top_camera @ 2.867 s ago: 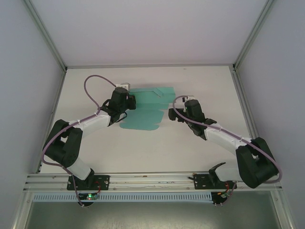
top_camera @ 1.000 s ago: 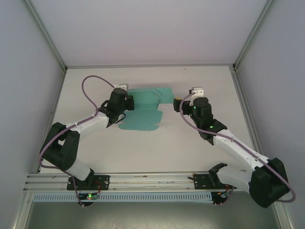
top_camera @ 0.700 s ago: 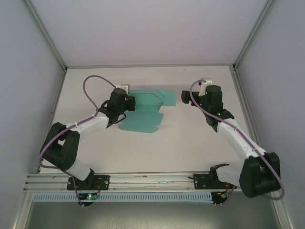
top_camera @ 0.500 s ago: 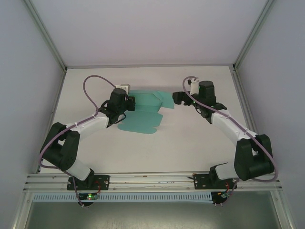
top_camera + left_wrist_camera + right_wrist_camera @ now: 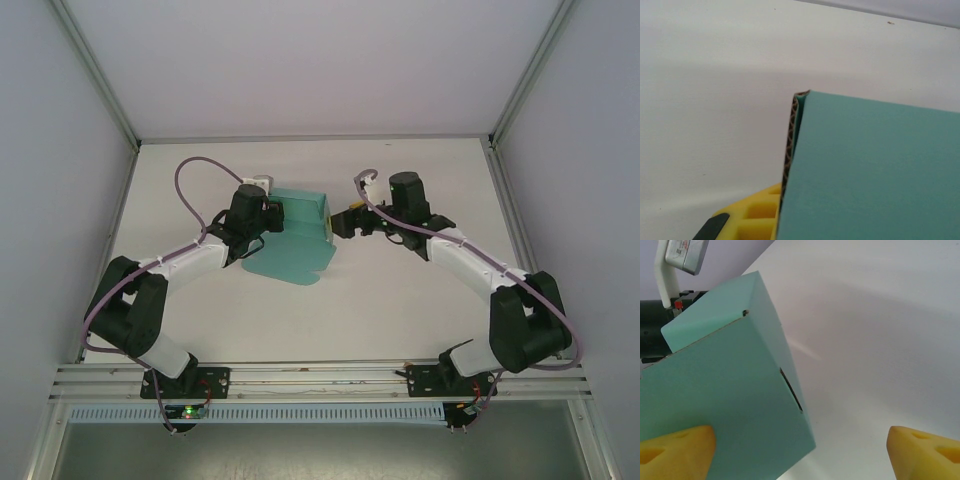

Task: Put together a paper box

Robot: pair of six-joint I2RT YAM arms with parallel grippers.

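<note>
The paper box (image 5: 296, 255) is teal-green card, partly folded, lying left of the table's middle. Its far panels (image 5: 304, 210) stand up from the flat sheet. My left gripper (image 5: 272, 214) is shut on the box's left edge. In the left wrist view the card (image 5: 875, 170) covers one side of the jaws, and one yellow finger (image 5: 752, 217) shows beside its corrugated edge. My right gripper (image 5: 340, 225) is open at the box's right end. In the right wrist view the raised panel (image 5: 725, 390) with its slot lies against the left fingertip (image 5: 675, 450); the right fingertip (image 5: 925, 450) stands far off.
Bare white tabletop (image 5: 400, 300) stretches right of and in front of the box. Grey walls close in the left, back and right sides. An aluminium rail (image 5: 320, 375) with both arm bases runs along the near edge. Purple cables (image 5: 190, 175) loop above the arms.
My right arm swung from the right back to the box's right end, its jaws narrowing slightly. The box's right flap went from lying flat to standing. The left gripper kept its hold.
</note>
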